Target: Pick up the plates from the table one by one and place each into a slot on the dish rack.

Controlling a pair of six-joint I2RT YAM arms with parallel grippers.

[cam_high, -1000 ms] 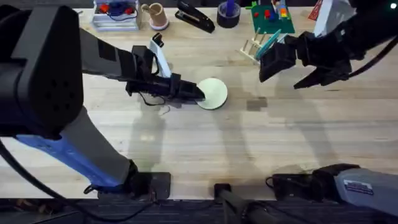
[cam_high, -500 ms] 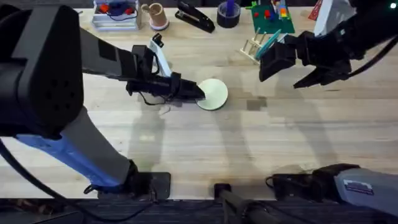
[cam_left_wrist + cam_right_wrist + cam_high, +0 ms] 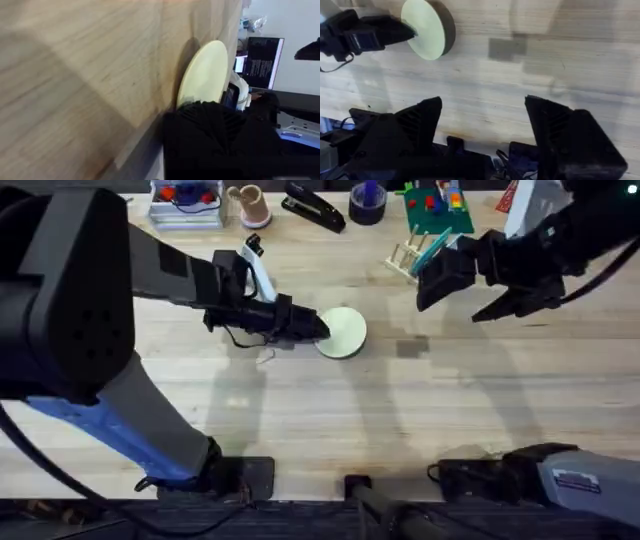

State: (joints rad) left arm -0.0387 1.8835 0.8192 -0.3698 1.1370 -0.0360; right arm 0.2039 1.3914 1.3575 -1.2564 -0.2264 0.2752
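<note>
The pale cream-yellow plate [image 3: 343,331] lies near the middle of the table [image 3: 400,420], and the left gripper [image 3: 318,328] is closed on its near rim, with black fingers [image 3: 210,130] seen covering the plate's edge in the left wrist view. For this pickup to go well, the pinch should be kept firm and the plate lifted level, then turned on edge before a free slot is approached. The dish rack [image 3: 412,254] at the far right is seen holding the light blue plate [image 3: 432,248] upright between its pegs, while the right gripper [image 3: 482,125] is held wide apart above bare table beside it.
</note>
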